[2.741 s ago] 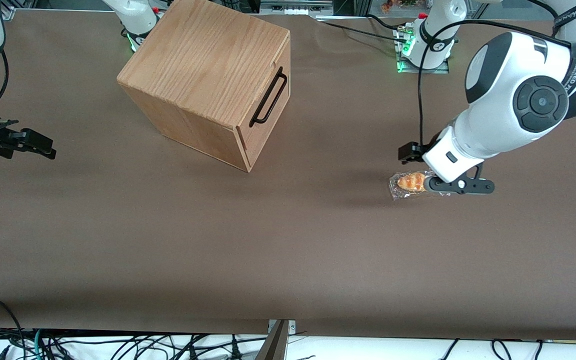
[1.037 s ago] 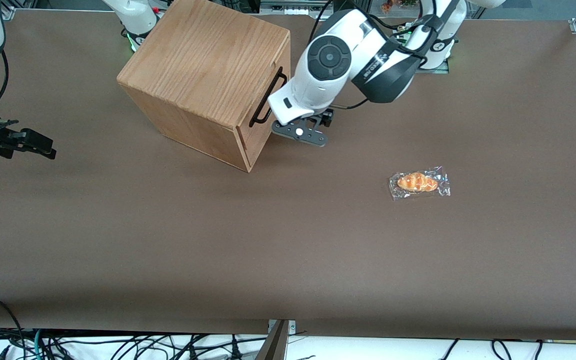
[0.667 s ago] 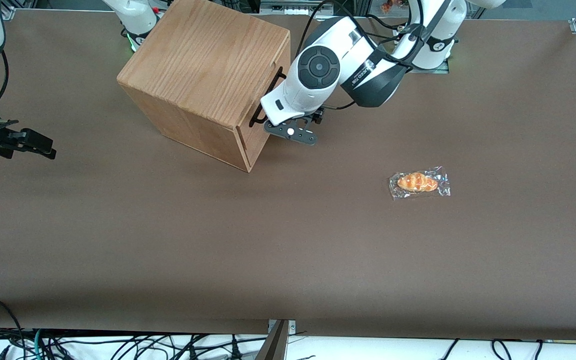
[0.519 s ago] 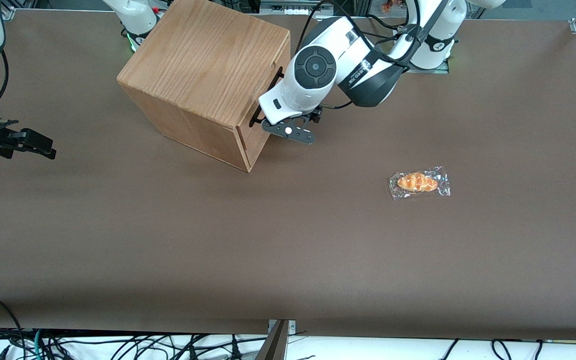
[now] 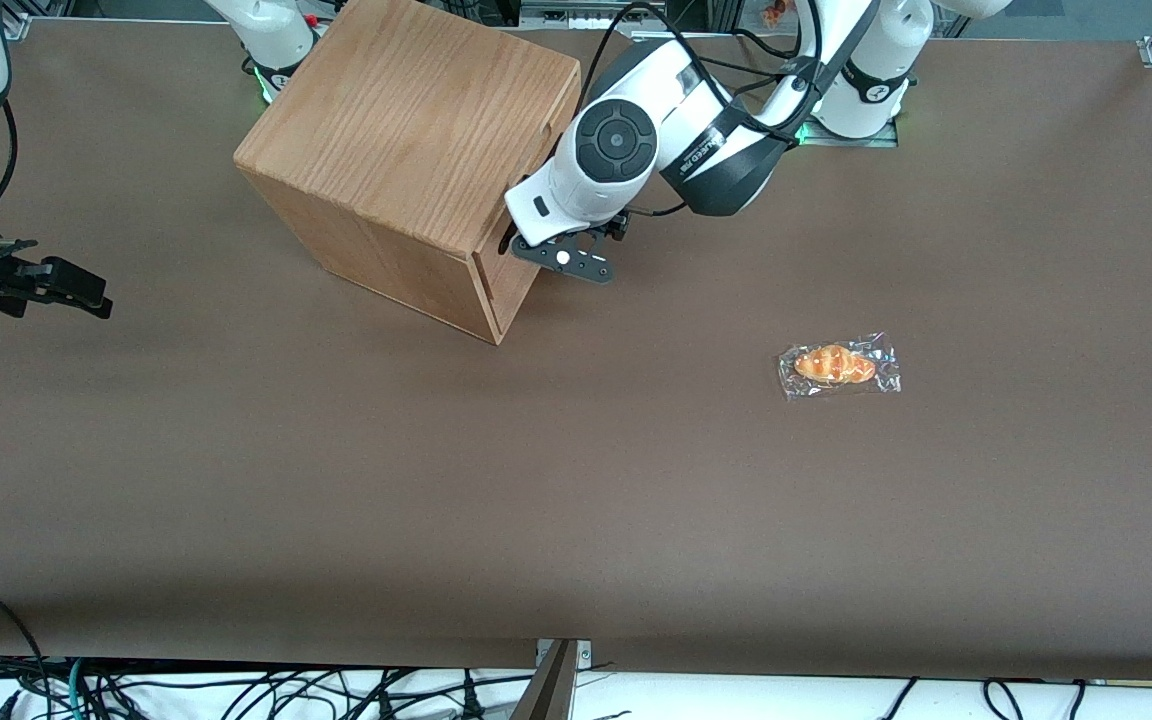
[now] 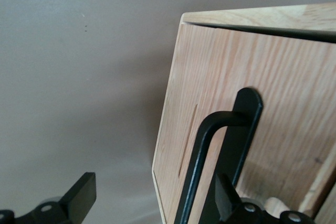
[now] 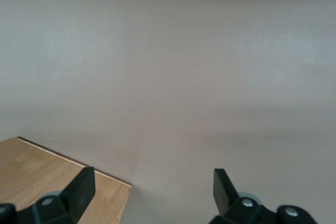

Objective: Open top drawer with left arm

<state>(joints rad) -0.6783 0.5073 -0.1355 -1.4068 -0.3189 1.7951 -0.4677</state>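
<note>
My gripper (image 6: 152,203) is spread wide, gripping nothing, 1 finger (image 6: 228,199) against the top drawer (image 6: 273,108), whose bar handle (image 6: 210,156) runs lengthwise between my 2 fingers.

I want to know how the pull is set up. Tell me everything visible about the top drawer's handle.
The handle is a long black metal bar with a rounded bend, fixed by a flat black mounting tab to the light oak-grain top drawer, which looks shut. It stands off the wood. The left arm's gripper is at its end, fingers open, one on each side of the bar; contact cannot be told.
</note>
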